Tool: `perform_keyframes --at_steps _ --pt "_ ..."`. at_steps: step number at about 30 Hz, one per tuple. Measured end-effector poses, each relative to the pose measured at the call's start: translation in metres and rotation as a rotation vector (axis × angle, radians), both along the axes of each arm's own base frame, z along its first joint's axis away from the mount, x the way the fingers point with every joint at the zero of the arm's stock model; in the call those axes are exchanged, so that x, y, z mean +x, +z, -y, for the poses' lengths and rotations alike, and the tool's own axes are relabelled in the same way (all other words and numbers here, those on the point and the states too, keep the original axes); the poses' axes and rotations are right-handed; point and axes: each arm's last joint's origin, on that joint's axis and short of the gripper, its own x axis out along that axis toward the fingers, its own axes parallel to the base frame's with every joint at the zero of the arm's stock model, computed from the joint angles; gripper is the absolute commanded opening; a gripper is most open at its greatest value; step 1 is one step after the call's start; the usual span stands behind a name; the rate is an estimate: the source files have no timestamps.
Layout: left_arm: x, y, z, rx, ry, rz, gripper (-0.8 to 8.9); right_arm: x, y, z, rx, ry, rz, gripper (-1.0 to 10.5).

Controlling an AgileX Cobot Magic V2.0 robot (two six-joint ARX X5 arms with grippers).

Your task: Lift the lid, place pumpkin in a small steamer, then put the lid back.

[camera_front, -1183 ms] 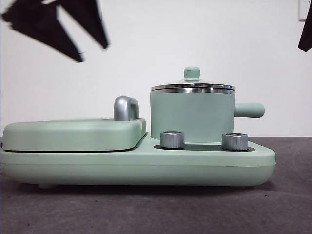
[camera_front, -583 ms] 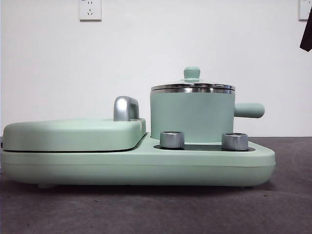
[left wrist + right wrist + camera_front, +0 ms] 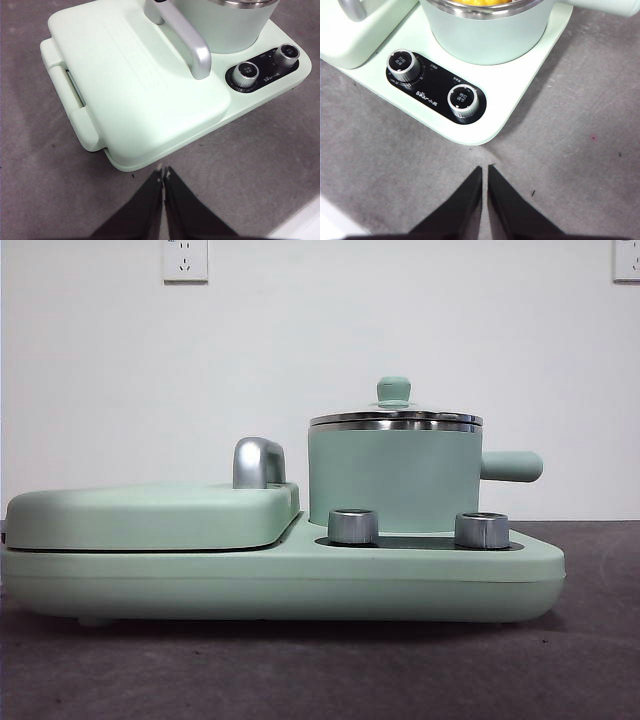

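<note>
The small steamer (image 3: 395, 480) stands on the right half of the mint-green appliance, its stubby handle (image 3: 512, 466) pointing right. The glass lid (image 3: 395, 418) sits on it, with the mint knob (image 3: 393, 390) on top. A sliver of the yellow-orange pumpkin (image 3: 480, 2) shows inside the small steamer (image 3: 485, 40) in the right wrist view. My left gripper (image 3: 164, 172) is shut and empty over the grey table in front of the flat griddle cover (image 3: 135, 85). My right gripper (image 3: 485, 168) is shut and empty, in front of the two dials. Neither gripper shows in the front view.
The appliance base (image 3: 300, 585) carries two steel dials (image 3: 353, 526) (image 3: 481, 530) in front of the pot. A steel handle (image 3: 257, 462) rises from the griddle cover (image 3: 150, 515). Grey table mat (image 3: 580, 150) lies around it, and a white wall stands behind.
The black arm at the front view's upper left has left the picture. The black tip at the upper right corner is gone too. The steamer and lid have not moved.
</note>
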Motion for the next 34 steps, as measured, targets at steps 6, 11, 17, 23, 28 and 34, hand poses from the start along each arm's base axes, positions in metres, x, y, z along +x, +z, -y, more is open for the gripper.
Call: perform_keyframes --at_steps 6,11,17,23,28,34 --pt "-0.001 0.001 -0.001 -0.004 -0.001 0.007 0.07 0.000 0.000 0.000 0.000 0.000 0.000 0.1" --pt "0.002 0.001 -0.009 -0.059 0.088 0.089 0.07 0.000 0.000 0.000 0.000 0.000 0.000 0.1" --pt "0.016 -0.031 -0.028 -0.144 0.304 0.366 0.07 0.000 0.000 0.000 0.000 0.000 0.000 0.1" --pt "0.023 -0.087 -0.046 -0.161 0.491 0.514 0.07 0.000 0.000 0.000 0.000 0.000 0.000 0.1" --pt "0.021 -0.134 -0.051 -0.122 0.535 0.450 0.07 0.000 0.000 0.000 0.000 0.000 0.000 0.1" --pt "0.018 -0.147 -0.051 -0.143 0.539 0.507 0.07 0.000 0.000 0.000 0.000 0.000 0.000 0.1"
